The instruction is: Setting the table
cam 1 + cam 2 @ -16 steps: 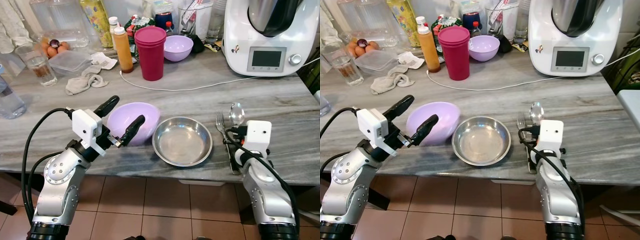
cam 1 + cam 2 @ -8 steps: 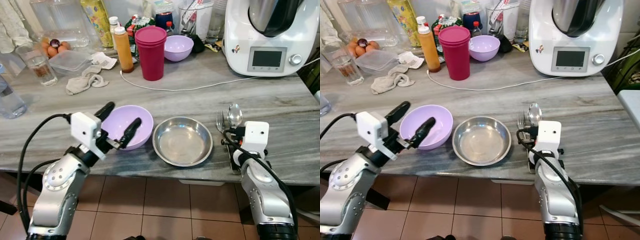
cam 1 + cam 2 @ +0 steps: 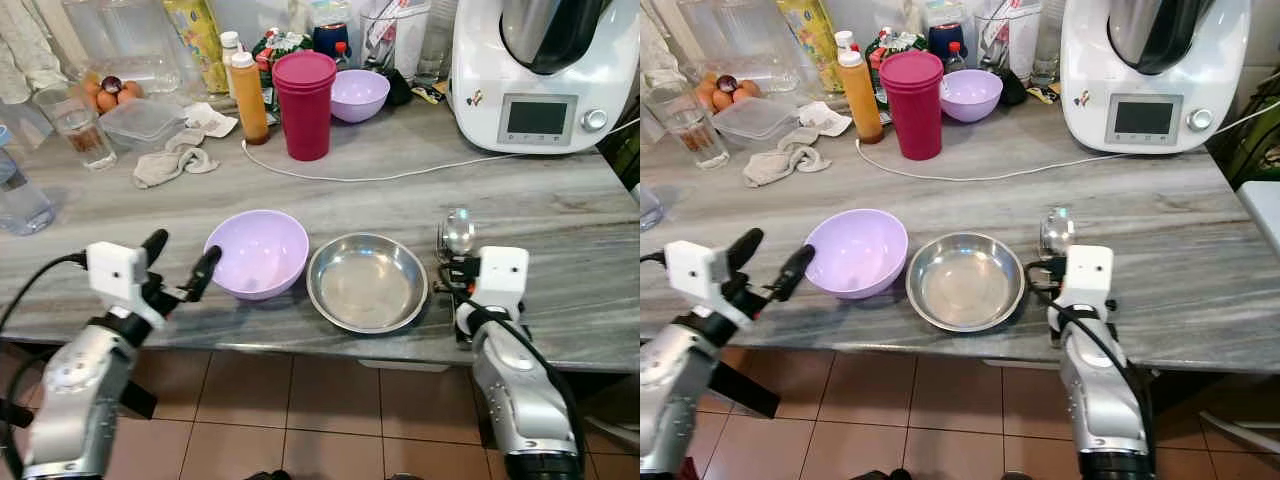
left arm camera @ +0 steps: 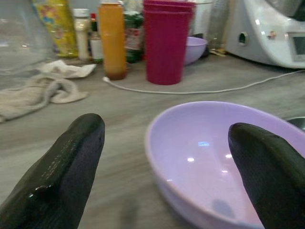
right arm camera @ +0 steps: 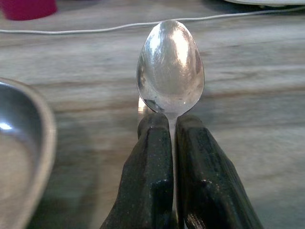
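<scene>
A lavender bowl point(image 3: 257, 253) stands near the front of the grey marble table point(image 3: 560, 200), with a steel bowl point(image 3: 367, 282) touching its right side. My left gripper point(image 3: 180, 262) is open just left of the lavender bowl, at the table's front edge, holding nothing. In the left wrist view both black fingers point(image 4: 71, 162) stand wide apart short of the lavender bowl point(image 4: 224, 157). My right gripper point(image 5: 172, 138) is shut on the handle of a spoon point(image 5: 170, 67), right of the steel bowl point(image 5: 19, 143). The spoon point(image 3: 458, 231) points away from me.
At the back stand a white kitchen machine point(image 3: 535, 70), stacked magenta cups point(image 3: 303, 100), a second lavender bowl point(image 3: 357, 93) and an orange bottle point(image 3: 247, 95). A white cable point(image 3: 380, 178) crosses the middle. A cloth point(image 3: 170, 165), a glass point(image 3: 80, 125) and a water bottle point(image 3: 15, 195) are at the left.
My left gripper has drawn back to the left, off the lavender bowl's rim, leaving the bowl on the table. The right gripper stays shut on the spoon.
</scene>
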You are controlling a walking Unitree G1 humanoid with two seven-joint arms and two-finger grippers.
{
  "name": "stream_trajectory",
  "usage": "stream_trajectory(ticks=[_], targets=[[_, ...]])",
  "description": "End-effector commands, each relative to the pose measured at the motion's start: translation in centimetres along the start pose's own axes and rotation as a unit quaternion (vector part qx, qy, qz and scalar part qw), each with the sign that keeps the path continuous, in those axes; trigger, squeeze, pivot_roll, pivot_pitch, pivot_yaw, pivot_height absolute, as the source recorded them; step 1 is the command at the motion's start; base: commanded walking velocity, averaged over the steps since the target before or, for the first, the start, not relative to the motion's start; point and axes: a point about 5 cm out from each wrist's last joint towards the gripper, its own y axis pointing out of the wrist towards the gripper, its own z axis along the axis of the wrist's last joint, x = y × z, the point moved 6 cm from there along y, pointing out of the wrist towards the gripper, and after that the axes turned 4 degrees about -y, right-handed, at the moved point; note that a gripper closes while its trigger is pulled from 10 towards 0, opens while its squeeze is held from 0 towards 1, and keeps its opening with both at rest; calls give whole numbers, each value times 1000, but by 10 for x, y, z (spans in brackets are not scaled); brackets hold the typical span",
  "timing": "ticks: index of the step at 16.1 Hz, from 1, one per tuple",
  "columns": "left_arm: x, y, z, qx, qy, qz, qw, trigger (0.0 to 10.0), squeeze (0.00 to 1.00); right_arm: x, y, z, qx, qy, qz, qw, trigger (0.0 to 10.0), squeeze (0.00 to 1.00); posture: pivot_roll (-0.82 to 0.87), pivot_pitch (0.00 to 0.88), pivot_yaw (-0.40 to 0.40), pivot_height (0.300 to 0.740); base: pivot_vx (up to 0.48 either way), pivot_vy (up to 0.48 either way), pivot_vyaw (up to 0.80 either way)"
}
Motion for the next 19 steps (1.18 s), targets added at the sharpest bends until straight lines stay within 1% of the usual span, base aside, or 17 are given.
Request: stream_trajectory(ticks=[1,2,4,5,6,7,8,9,10,11,13,14,15,16,17,18,19], targets=[[9,-1,-1,-1,8,-17,1000,10000,0,-5,-2,6,10,-2,8,1000,10000,0,-186,113,56,740,0,0,0],[17,-3,-7,-7,-8,-37,999,10000,0,-8,-4,0,-1,2,14,1000,10000,0,-189,111,55,740,0,0,0],[19,-4,-12,-12,-9,-49,999,10000,0,-9,-4,-4,-11,2,18,1000,10000,0,-192,111,55,740,0,0,0],[19,-2,-10,-10,-11,-56,998,10000,0,-7,-4,-6,-16,1,15,1000,10000,0,-191,111,53,740,0,0,0],[18,1,-7,-8,-14,-61,998,10000,0,-4,-3,-7,-19,-4,9,1000,10000,0,-190,111,50,740,0,0,0],[16,4,-3,-1,-8,-61,998,10000,0,3,-4,-3,-12,-12,-7,1000,10000,0,-190,111,49,740,0,0,0],[15,5,-1,2,-8,-60,998,10000,0,6,-5,1,-5,-12,-10,1000,10000,0,-191,111,50,740,0,0,0],[17,7,3,9,-8,-68,998,10000,0,12,-8,8,12,-18,-23,999,10000,0,-194,111,50,740,0,0,0],[20,12,10,20,-19,-77,997,10000,0,18,-11,15,27,-16,-37,999,10000,0,-198,109,50,740,0,0,0],[26,15,16,25,-36,-93,995,10000,0,21,-13,18,37,-13,-44,998,10000,0,-199,109,50,740,0,0,0],[35,19,22,26,-43,-120,991,10000,0,22,-13,20,42,-13,-46,998,10000,0,-201,108,51,740,0,0,0],[43,24,28,23,-74,-140,987,10000,0,21,-13,20,42,-15,-45,998,10000,0,-203,107,53,740,0,0,0],[48,26,28,15,-84,-150,985,10000,0,21,-13,21,47,-12,-45,998,10000,0,-204,108,52,740,0,0,0],[51,28,28,11,-80,-156,984,10000,0,21,-13,22,49,-13,-46,998,10000,0,-205,109,52,740,0,0,0],[54,29,25,6,-59,-154,986,10000,0,21,-14,24,52,-10,-46,998,10000,0,-204,110,52,740,0,0,0],[50,32,13,-5,-30,-114,993,10000,0,20,-14,24,54,-10,-46,997,10000,0,-204,110,52,740,0,0,0],[51,30,5,-7,-30,-92,995,10000,0,19,-14,23,52,-9,-47,998,10000,0,-206,113,53,740,0,0,0]])
